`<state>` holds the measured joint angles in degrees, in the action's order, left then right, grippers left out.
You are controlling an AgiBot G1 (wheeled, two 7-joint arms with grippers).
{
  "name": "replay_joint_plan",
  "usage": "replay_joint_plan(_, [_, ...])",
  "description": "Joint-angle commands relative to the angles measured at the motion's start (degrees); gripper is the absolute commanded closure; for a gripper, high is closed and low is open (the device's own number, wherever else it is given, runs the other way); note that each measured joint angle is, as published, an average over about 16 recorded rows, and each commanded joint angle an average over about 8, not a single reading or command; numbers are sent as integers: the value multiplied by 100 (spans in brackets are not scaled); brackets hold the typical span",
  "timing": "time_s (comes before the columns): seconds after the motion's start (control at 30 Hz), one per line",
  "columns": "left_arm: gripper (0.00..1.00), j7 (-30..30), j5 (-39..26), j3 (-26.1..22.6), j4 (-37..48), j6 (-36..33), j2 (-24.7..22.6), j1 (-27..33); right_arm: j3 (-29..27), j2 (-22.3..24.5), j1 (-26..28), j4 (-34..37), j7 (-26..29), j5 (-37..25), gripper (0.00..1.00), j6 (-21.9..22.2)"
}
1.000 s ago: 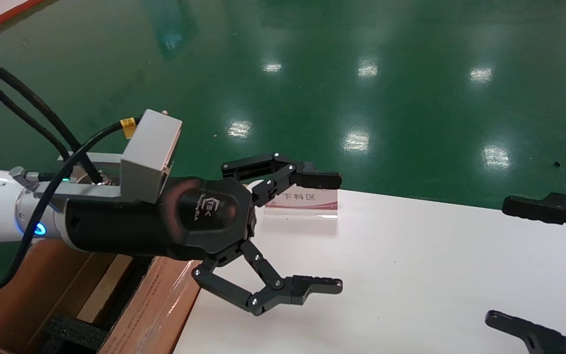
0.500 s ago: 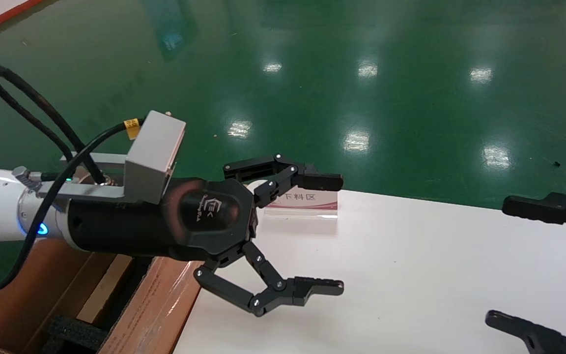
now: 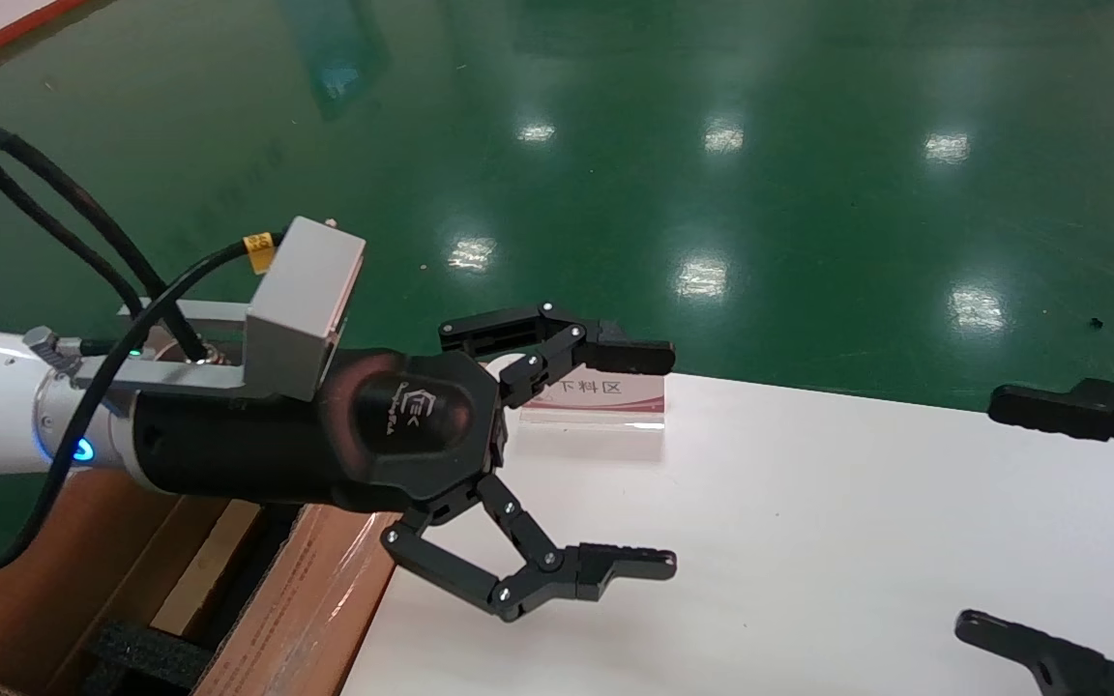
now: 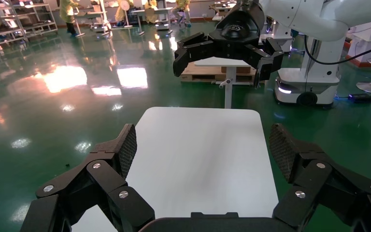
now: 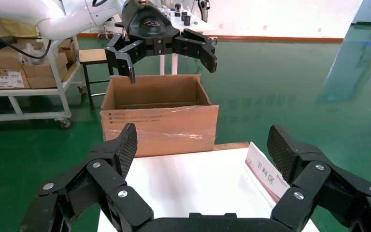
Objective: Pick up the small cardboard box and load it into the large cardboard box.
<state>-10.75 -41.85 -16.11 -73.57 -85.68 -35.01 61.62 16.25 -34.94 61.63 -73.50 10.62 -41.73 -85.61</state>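
Observation:
The large cardboard box (image 3: 296, 599) stands at the white table's left end, brown with glossy tape on its near wall and black foam inside; it also shows in the right wrist view (image 5: 159, 118). My left gripper (image 3: 659, 459) is open and empty, held above the table's left part, just right of the box. My right gripper (image 3: 992, 517) is open and empty at the table's right edge. In the left wrist view the left gripper (image 4: 203, 150) frames bare table. In the right wrist view the right gripper (image 5: 203, 145) faces the box. The small cardboard box is not in view.
A white table (image 3: 808, 541) fills the lower right. A small sign card with red trim (image 3: 605, 401) stands at its far edge, also seen in the right wrist view (image 5: 265, 174). Green glossy floor (image 3: 712, 145) lies beyond. A cart with boxes (image 5: 24, 72) stands behind the carton.
My left gripper has barely moved since one second ago. The right gripper has not moved.

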Motion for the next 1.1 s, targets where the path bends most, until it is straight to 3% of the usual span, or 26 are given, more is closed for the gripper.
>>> replay_joint_plan(0.03, [0, 0, 0, 1, 0, 0, 0, 0, 0, 0, 0, 0, 0, 1, 0, 0])
replay_joint_plan(1.1, [0, 0, 0, 10, 0, 0, 0, -6, 0, 0, 0, 0, 0, 3, 0, 0])
